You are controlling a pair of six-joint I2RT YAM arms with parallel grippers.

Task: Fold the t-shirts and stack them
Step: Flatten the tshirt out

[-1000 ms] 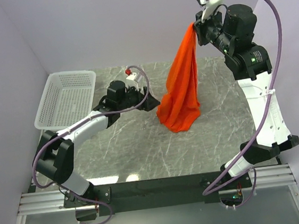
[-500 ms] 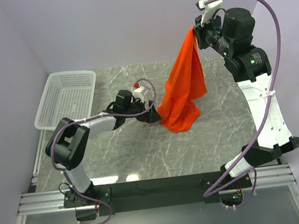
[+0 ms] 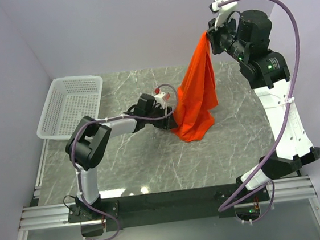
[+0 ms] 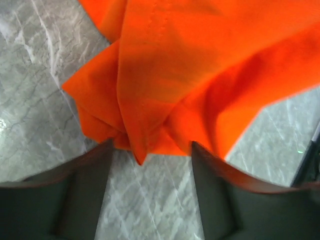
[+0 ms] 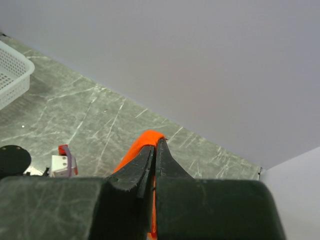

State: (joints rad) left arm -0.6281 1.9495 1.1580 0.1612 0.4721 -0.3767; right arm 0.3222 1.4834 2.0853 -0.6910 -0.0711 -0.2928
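Note:
The orange-red t-shirt (image 3: 197, 96) hangs in a long bunch from my right gripper (image 3: 209, 37), which is raised high at the back right and shut on its top edge (image 5: 150, 136). Its lower folds rest on the marble table. My left gripper (image 3: 172, 123) is low on the table at the shirt's bottom left edge. It is open, and the shirt's lowest folds (image 4: 150, 110) lie at and just between its fingertips (image 4: 102, 150). No neck label shows.
A white mesh basket (image 3: 70, 106) stands at the table's back left, and shows in the right wrist view (image 5: 12, 70) too. The grey walls close in at the back and both sides. Cables loop off both arms.
My left gripper has moved down towards the table, at the shirt's bottom left edge. The right gripper has stayed high, and the hanging shirt has swayed slightly.

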